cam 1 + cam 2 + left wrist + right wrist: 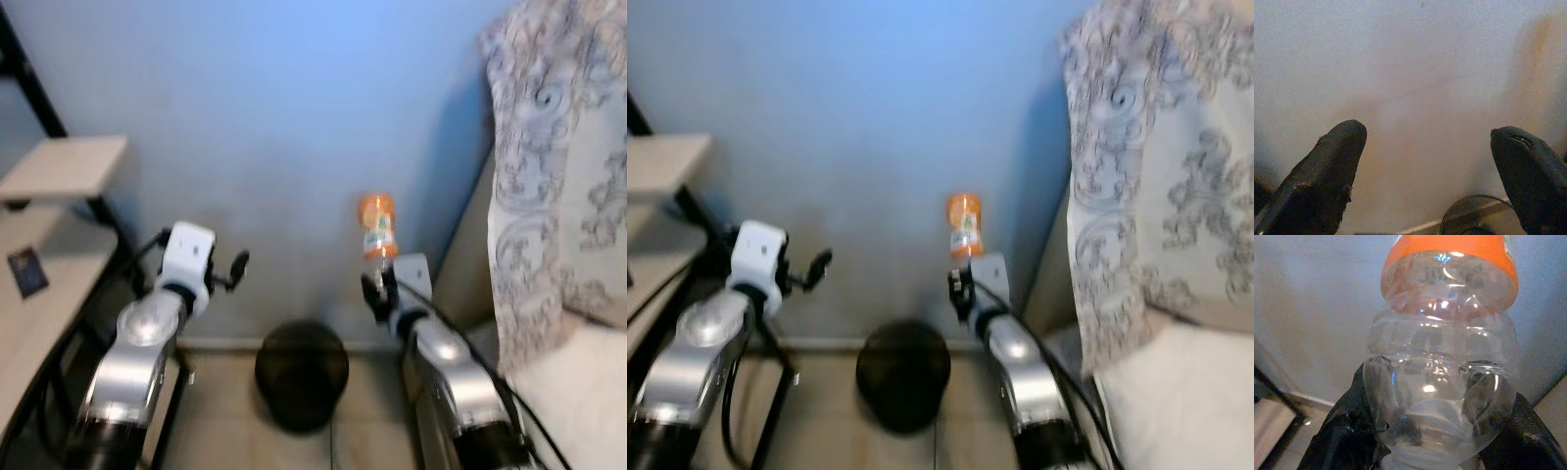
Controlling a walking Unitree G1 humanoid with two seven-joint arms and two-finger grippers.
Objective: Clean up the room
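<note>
My right gripper (380, 284) is shut on a clear plastic bottle (377, 225) with an orange label, held upright in the air before the blue wall. In the right wrist view the bottle (1442, 367) sits squeezed between both black fingers (1347, 435). A round black waste bin (302, 374) stands on the floor by the wall, below and to the left of the bottle. My left gripper (235, 269) is raised to the bin's left and stands open, with nothing between its fingers (1322, 176).
A black-framed shelf unit with light wooden boards (59, 166) stands at the left, a small dark card (27, 271) lying on its lower board. At the right is a sofa with a patterned throw (558, 176) and a pale cushion (578, 392).
</note>
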